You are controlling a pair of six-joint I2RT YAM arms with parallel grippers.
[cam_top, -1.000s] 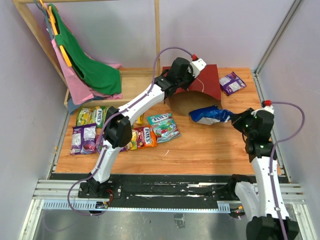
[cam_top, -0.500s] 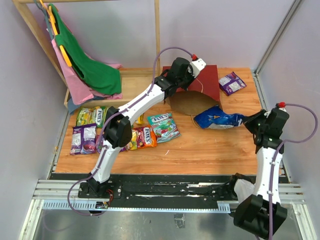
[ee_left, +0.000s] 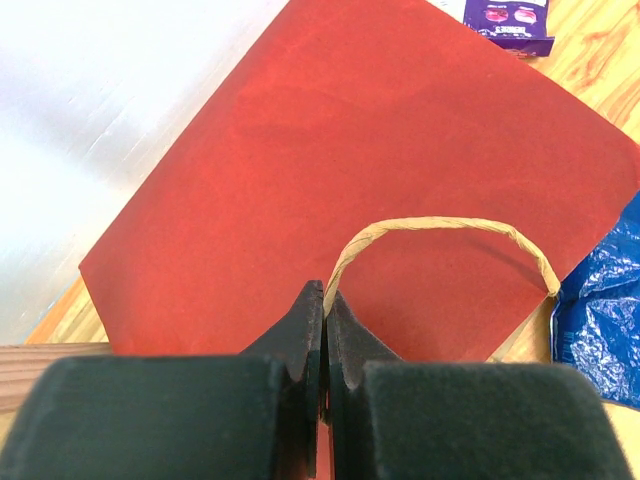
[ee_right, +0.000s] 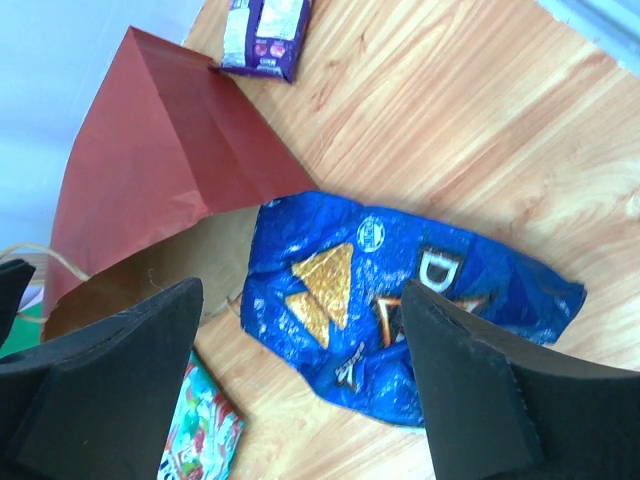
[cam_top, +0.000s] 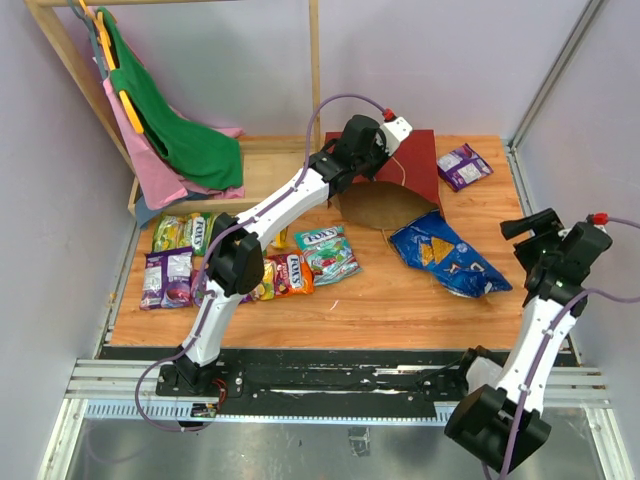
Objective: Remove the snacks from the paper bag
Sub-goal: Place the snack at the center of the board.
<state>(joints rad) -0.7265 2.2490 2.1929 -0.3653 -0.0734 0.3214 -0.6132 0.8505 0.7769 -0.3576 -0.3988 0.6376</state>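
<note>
Snacks (cam_top: 300, 262) lie out on a wooden table (cam_top: 400, 300) between pale lilac walls (cam_top: 450, 60), with a rack (cam_top: 315, 70) of green and pink cloths (cam_top: 190, 145) at the back left. The paper bag (cam_top: 420, 165) lies on its side at the back, the blue chip bag (cam_top: 448, 258) just before its mouth and small packets clustered left. The left gripper (ee_left: 325, 300) pinches the bag's handle (ee_left: 440, 228); the right gripper (ee_right: 302, 288) is spread wide and empty.
</note>
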